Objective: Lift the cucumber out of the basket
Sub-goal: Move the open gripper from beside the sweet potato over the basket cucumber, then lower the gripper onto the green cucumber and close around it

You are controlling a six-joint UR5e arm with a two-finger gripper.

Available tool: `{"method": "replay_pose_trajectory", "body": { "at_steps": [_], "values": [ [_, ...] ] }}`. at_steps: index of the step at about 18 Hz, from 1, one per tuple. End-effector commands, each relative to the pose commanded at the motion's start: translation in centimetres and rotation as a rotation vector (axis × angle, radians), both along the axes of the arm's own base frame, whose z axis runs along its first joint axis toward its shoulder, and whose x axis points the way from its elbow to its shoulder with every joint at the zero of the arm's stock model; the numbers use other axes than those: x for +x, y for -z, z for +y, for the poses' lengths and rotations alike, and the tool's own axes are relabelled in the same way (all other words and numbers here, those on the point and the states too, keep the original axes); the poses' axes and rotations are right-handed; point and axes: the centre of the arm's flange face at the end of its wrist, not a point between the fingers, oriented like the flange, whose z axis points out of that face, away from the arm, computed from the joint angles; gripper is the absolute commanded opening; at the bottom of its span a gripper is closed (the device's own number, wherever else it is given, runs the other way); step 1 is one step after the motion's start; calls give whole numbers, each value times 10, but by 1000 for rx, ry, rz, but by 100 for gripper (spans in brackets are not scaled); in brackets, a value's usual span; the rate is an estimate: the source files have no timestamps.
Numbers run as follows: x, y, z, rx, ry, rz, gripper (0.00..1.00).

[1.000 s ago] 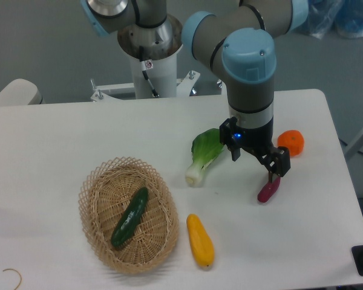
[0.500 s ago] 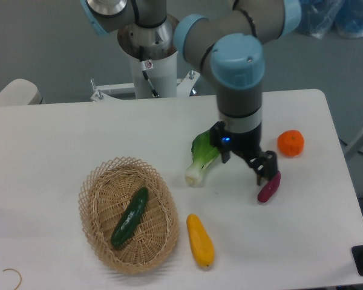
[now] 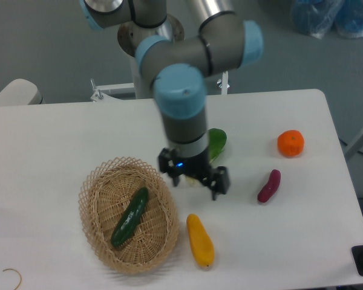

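The pickup has not started in any real sense: the cucumber (image 3: 130, 217) lies untouched in the basket (image 3: 92, 184), and the hand (image 3: 194, 180) hangs over the desk (image 3: 60, 133) just off the basket's right rim, not yet above the vegetable. What is left, by my reading, is nearly everything: shift the hand left over the basket, lower it onto the cucumber, close, and lift.

The hand holds nothing. Its two dark fingers look spread apart, with bare desk below them.

The cucumber is dark green, smooth and a little curved, lying slantwise on the basket floor, its far end pointing up and to the right, its near end down toward the left. It rests roughly in the middle of the basket, clear of the looped rim on all sides, so there seems to be room for fingers either side of it.

Elsewhere on the desk are a yellow squash (image 3: 200, 240) near the basket's right side, a leafy green (image 3: 216, 142) partly hidden behind the arm, a purple eggplant (image 3: 268, 185) and an orange (image 3: 290, 143) further right.
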Motion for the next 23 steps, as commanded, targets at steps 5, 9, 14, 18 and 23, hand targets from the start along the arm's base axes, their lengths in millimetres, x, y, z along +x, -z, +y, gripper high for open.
{"method": "replay_pose_trajectory", "body": {
  "at_steps": [5, 9, 14, 18, 23],
  "values": [
    [32, 46, 20, -26, 49, -13, 100],
    [52, 81, 33, -49, 103, -28, 100],
    [69, 112, 44, -84, 138, -53, 100],
    [82, 132, 38, -120, 172, -76, 100],
    [95, 138, 42, -125, 184, -77, 100]
  ]
}}
